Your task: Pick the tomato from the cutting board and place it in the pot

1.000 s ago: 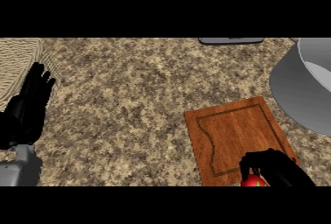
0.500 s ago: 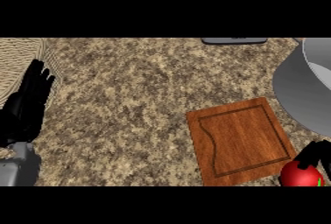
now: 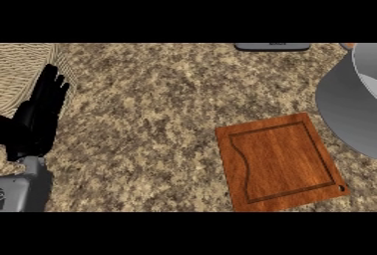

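- Tomato: shows nowhere in the head view, so its place can't be told from here.
- Cutting board point(image 3: 281, 162): brown wood with a routed groove running round inside its edge, lying flat on the counter at lower right, turned a little off square; a small dark hole sits at its lower right corner. Its top is bare wood.
- Pot point(image 3: 352, 102): large, grey metal, at the right edge, only partly in view; its pale rim curves along the upper right. It sits just beside the board's upper right corner; can't tell if they touch. Inside of the pot is only partly in sight.
- Left hand point(image 3: 38, 117): black, at the left edge, fingers straight and pointing up, open, holding nothing; resting over the counter's left side, fingertips by the woven mat.
- Left forearm point(image 3: 23, 187): grey, coming in at the lower left corner below the hand.
- Right hand: doesn't show in the view, so nothing to say on its fingers.
- Counter point(image 3: 154, 109): speckled brown and beige granite, fills most of the view.
- Woven mat point(image 3: 22, 69): pale, ribbed, at upper left, partly behind the left hand.
- Dark grey object point(image 3: 273, 46): flat, cut off by the top edge, well apart from the board; can't tell what it is.
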`<action>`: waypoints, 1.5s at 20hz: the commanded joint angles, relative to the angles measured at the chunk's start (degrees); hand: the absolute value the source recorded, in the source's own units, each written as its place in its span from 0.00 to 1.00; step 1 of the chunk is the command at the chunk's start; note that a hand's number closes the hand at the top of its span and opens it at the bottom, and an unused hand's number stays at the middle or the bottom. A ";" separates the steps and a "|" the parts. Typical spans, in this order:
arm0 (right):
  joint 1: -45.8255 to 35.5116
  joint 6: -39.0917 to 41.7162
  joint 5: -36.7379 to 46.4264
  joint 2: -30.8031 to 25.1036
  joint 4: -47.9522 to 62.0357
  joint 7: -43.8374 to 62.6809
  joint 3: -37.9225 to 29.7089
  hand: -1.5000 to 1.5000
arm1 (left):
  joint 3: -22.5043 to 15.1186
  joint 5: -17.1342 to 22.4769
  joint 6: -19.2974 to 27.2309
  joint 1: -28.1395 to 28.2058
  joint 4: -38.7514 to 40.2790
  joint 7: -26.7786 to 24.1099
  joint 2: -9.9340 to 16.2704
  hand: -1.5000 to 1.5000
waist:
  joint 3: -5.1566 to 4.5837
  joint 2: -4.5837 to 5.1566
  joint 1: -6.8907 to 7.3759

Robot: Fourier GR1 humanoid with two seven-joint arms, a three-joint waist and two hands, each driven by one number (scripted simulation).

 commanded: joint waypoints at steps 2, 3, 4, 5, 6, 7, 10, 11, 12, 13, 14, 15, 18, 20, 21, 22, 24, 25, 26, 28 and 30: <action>-6.16 -0.85 -1.62 -3.81 17.23 -8.27 -6.08 1.00 | -1.60 -1.13 0.73 -0.11 -0.48 -0.30 -1.92 0.50 | 0.06 0.16 0.63; -10.26 0.01 -1.80 -5.55 16.99 -3.24 -4.93 1.00 | 0.11 -0.96 0.59 -2.36 0.64 1.78 -0.07 0.50 | 0.03 0.13 0.60; -8.44 0.13 -3.07 -4.67 18.80 -6.03 -6.53 1.00 | -0.16 -1.17 -0.36 -0.40 1.45 -0.17 -0.35 0.50 | 0.03 0.10 0.45; -8.43 0.19 -3.16 -4.61 22.65 -8.93 -6.38 1.00 | 1.65 0.68 -1.55 -2.51 4.03 -1.50 0.37 0.50 | 0.04 0.16 0.42; -9.49 -1.27 -2.89 -3.61 26.22 -10.39 -6.14 1.00 | -0.84 -0.98 -0.04 -0.15 -0.41 1.15 -0.95 0.50 | 0.07 0.13 0.76; -13.38 0.70 -4.06 -8.70 30.33 -10.03 -8.45 1.00 | -0.19 -1.03 0.43 -2.77 -0.49 2.83 -0.13 0.50 | 0.06 0.14 0.74; -17.08 -0.88 -5.75 -7.21 39.10 -14.53 -8.30 1.00 | -1.06 -1.21 -0.08 -0.22 0.62 -0.55 -1.87 0.50 | 0.08 0.25 1.15; -18.29 -4.57 -1.66 -5.25 40.54 -16.48 -5.25 1.00 | 0.69 0.08 -1.20 -2.35 4.28 -2.43 -1.29 0.50 | 0.05 0.27 0.90; -15.94 -7.77 5.86 -8.15 41.89 -20.67 -5.14 1.00 | -2.13 -1.49 -0.36 2.53 -4.67 1.37 -1.62 0.50 | 0.12 0.23 1.86; -15.24 -11.26 12.45 -10.29 38.81 -19.14 -3.68 1.00 | -2.06 -1.25 0.12 -1.77 -0.17 1.17 -2.31 0.50 | 0.12 0.71 2.02; -14.43 -12.65 13.78 -12.79 41.28 -20.78 -5.96 1.00 | -0.85 -0.38 -0.70 -3.03 -0.01 2.20 -0.81 0.50 | 0.15 0.77 1.72; -14.46 -15.71 17.72 -12.43 42.83 -21.42 -4.01 1.00 | 0.22 0.00 -1.25 -1.38 0.10 0.22 -0.30 0.50 | 0.12 0.85 2.44; -19.92 -21.11 21.71 -13.92 54.56 -24.69 -2.70 1.00 | -0.55 0.17 -1.10 -2.31 -1.52 2.28 -0.72 0.50 | 0.13 0.63 2.38; -23.66 -25.08 23.80 -12.27 63.50 -26.62 -0.99 1.00 | -0.03 0.12 -0.92 -3.87 -0.38 3.55 -0.18 0.50 | 0.15 0.70 2.57; -25.18 -25.38 22.84 -13.82 68.07 -30.39 -1.98 1.00 | 1.08 0.80 -2.07 -3.77 0.99 1.52 0.58 0.50 | 0.15 0.74 2.44; -26.45 -28.02 25.24 -11.72 70.38 -29.41 -0.05 1.00 | -1.61 -1.05 -0.87 -2.86 1.75 0.31 -1.95 0.50 | 0.19 1.02 3.06; -29.16 -28.10 23.79 -14.13 77.56 -34.51 -1.54 1.00 | 1.43 1.05 -2.97 -1.33 2.09 -2.24 -0.05 0.50 | 0.13 0.72 2.35; -30.44 -28.12 23.37 -15.30 81.64 -35.09 -2.85 1.00 | -0.87 -0.07 -1.50 -1.64 -2.65 2.56 -0.69 0.50 | 0.24 0.80 3.23; -32.05 -27.10 23.71 -14.33 83.67 -34.44 -1.54 1.00 | -1.37 -0.88 -1.47 -0.26 -0.71 1.11 -1.36 0.50 | 0.20 0.81 3.00; -32.74 -23.75 20.63 -13.55 86.76 -34.32 -3.16 1.00 | -0.90 -1.11 -0.48 -2.41 0.49 0.60 -1.76 0.50 | 0.19 0.80 2.41; -34.87 -20.89 20.30 -13.95 90.41 -32.47 -3.29 0.00 | -1.30 -0.82 -1.64 -2.52 2.51 -1.17 -2.01 0.50 | 0.23 1.32 3.20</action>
